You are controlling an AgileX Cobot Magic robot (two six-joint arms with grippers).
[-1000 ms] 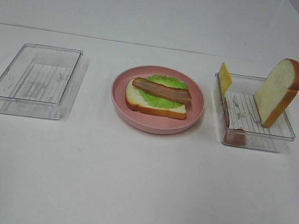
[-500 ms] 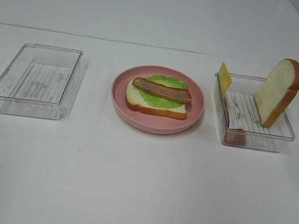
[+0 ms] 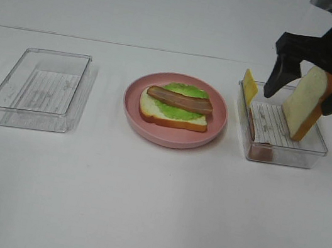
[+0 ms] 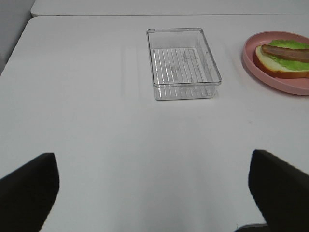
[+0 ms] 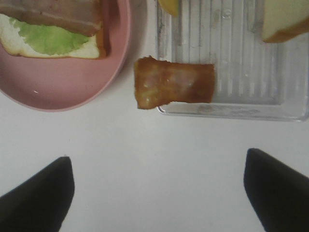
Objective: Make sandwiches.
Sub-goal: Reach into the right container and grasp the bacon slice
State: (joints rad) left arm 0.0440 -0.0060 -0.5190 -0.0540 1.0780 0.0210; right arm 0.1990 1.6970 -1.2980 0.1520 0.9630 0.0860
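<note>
Right jaws spread wide, holding nothing, above the right tray (image 3: 294,157), beside the upright bread slice (image 3: 301,105). Left jaws also wide open, idle over bare worktop (image 4: 96,121). Sandwich (image 3: 174,107) half built on the pink plate (image 3: 169,140): bread, lettuce, bacon. Next layer probably ham (image 5: 175,83). It overhangs the tray edge, so I'd descend square and pinch the free end. Cheese (image 3: 249,86) mostly cropped in the wrist view; whether my jaws touch the bread, cannot tell

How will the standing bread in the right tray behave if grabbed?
The bread stands on edge, leaning in the tray, so a nudge would probably topple it. It looks like thick toy foam: likely light, slightly squashy.
</note>
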